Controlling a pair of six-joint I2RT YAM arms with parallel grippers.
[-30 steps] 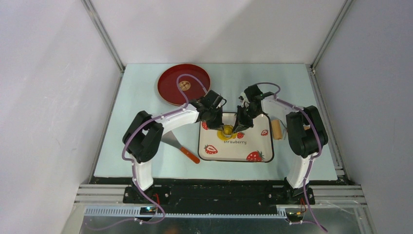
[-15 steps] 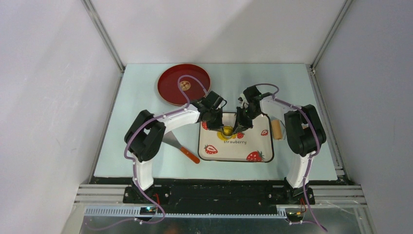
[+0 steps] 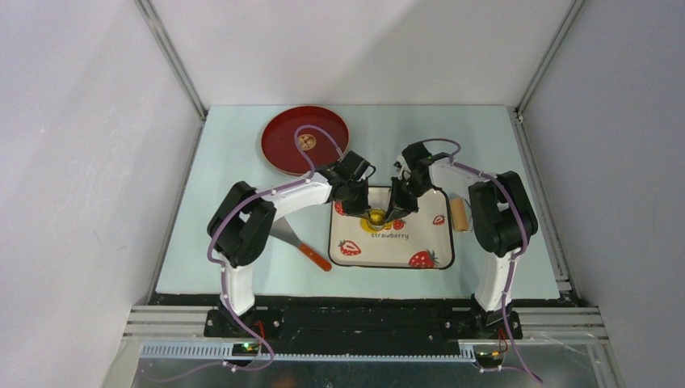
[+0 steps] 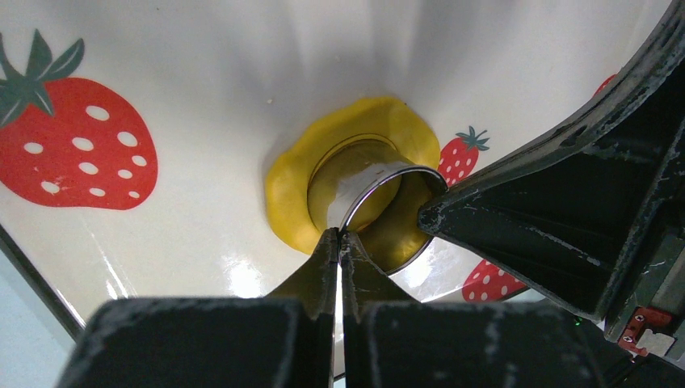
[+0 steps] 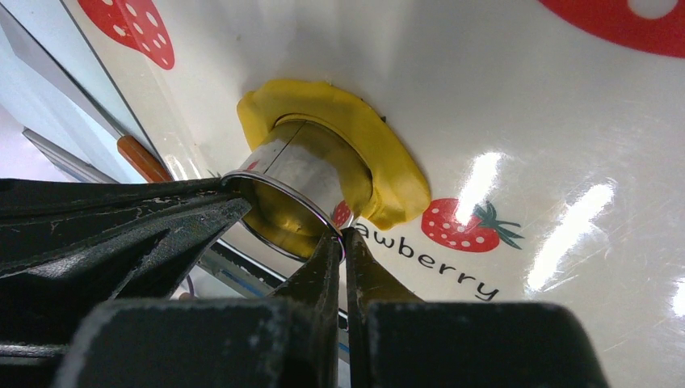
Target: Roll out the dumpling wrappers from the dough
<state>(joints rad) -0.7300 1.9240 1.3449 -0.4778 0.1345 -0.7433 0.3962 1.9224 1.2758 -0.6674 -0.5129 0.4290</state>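
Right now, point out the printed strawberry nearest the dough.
The small strawberry just right of the dough in the top view, above the end of the printed word; the others lie farther out.

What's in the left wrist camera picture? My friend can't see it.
A metal ring cutter stands pressed into flattened yellow dough on a strawberry-printed tray. The left gripper pinches its near rim, jaws shut.

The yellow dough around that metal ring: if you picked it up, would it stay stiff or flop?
Probably floppy: the dough lies thin and uneven on the tray. Likely soft, since the metal ring has sunk into it. It may also stick, as it hugs the ring's wall.
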